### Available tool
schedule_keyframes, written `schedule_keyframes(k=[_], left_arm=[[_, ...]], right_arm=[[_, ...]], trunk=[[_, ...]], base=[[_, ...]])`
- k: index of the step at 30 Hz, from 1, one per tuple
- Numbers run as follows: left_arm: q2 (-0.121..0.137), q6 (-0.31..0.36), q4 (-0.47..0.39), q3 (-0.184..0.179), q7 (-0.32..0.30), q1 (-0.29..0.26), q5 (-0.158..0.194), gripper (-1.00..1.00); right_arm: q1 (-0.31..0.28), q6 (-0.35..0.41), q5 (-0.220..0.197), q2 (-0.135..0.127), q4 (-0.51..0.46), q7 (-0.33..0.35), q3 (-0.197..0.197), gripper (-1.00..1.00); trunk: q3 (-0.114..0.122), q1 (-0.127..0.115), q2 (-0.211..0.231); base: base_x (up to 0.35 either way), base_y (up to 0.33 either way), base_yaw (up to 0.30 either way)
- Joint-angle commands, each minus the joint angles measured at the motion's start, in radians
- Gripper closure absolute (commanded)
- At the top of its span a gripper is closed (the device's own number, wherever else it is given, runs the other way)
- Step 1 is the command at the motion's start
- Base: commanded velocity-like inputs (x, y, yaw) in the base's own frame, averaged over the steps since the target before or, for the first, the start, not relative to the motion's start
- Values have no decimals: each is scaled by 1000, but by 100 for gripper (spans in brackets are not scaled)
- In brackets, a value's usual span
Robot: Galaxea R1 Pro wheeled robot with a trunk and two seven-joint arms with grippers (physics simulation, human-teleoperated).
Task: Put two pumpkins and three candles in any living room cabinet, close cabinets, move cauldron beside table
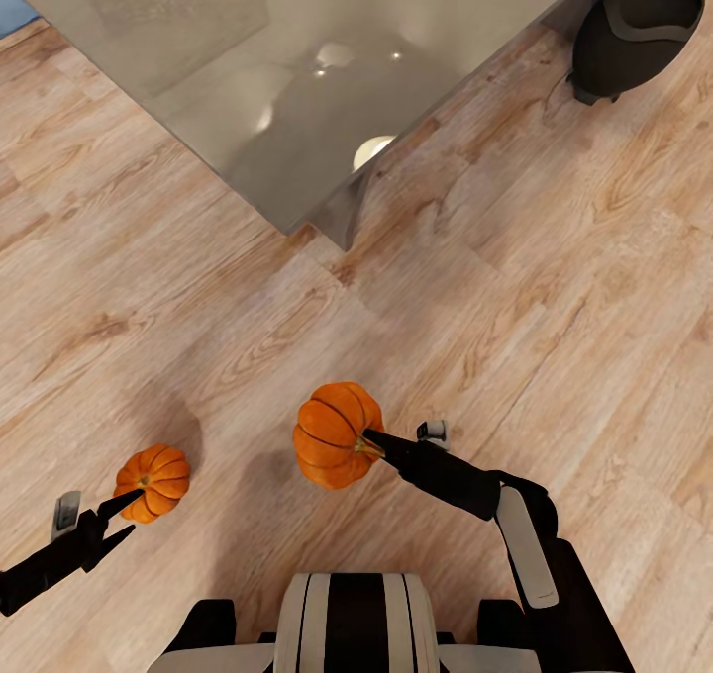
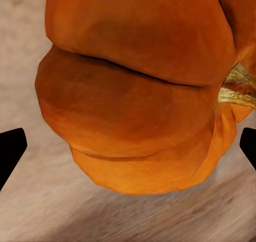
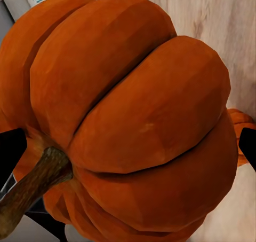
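Pumpkins both in reach: right tool (image 1: 368,442) clamped on one pumpkin (image 1: 335,435), left tool (image 1: 127,517) spread wide around the other pumpkin (image 1: 154,482) on the floor (image 1: 495,307)

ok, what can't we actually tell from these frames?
- Right gripper grip: head view, a fingertip shows by the larger pumpkin's stem; right wrist view, both fingertips show, but contact is unclear.
- Left gripper: tips at the smaller pumpkin, touching or not unclear; left wrist view, the fingertips show on either side of the pumpkin.
- Pale round spot on the table: object or reflection, unclear.
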Motion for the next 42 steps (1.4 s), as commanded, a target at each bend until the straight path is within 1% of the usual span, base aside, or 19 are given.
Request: schedule_keyframes(k=[1,18,28,35,36,42], left_arm=[[0,0,0,0,0,0,0,-100],[0,2,0,0,2,0,0,-100],[0,1,0,0,3,0,0,-100],[0,-1,0,3,3,0,0,-100],[0,0,0,2,3,0,0,100],[0,1,0,3,3,0,0,100]], right_arm=[[0,1,-1,0,0,-1,0,100],[0,1,-1,0,1,0,0,100],[0,1,-1,0,0,1,0,100],[0,1,-1,0,0,1,0,100],[0,1,-1,0,0,1,0,100],[0,1,0,0,-1,1,0,100]], trunk=[[0,0,0],[0,0,0],[0,0,0],[0,0,0],[0,0,0],[0,0,0]], base=[[10,-10,0],[31,-1,0],[191,0,0],[38,0,0],[3,0,0],[0,0,0]])
